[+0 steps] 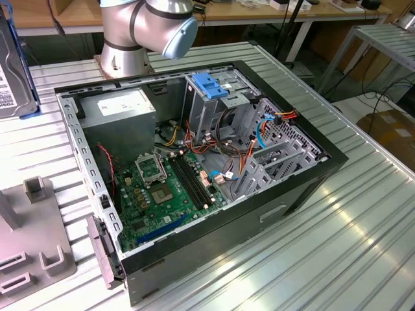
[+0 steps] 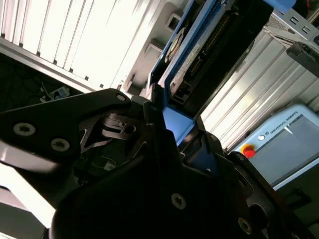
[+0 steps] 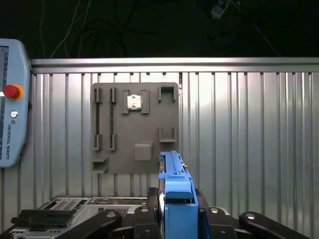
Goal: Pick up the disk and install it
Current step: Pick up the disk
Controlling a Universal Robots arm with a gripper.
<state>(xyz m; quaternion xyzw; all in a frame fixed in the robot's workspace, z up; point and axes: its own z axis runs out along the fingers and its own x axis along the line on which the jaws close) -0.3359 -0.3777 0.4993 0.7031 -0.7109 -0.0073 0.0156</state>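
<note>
The disk (image 3: 176, 185) stands on edge between my black fingers (image 3: 149, 221), its blue side rail facing the first wrist view. My gripper (image 3: 177, 219) is shut on it, above the ribbed metal table. In the second wrist view the disk (image 2: 209, 45) runs away from the gripper (image 2: 169, 127), with the blue frame along its edge and its dark underside showing. At the exterior view's left edge the grey disk (image 1: 10, 71) with its white label is held upright, off to the side of the open computer case (image 1: 311, 188).
The case holds a motherboard (image 1: 168, 188), cables and a tall drive cage topped by a blue bracket (image 1: 211, 84). A grey fixture plate (image 3: 134, 129) with slots lies on the table below the gripper. A teach pendant (image 3: 10, 99) lies beside it. The arm's base (image 1: 139, 32) stands behind the case.
</note>
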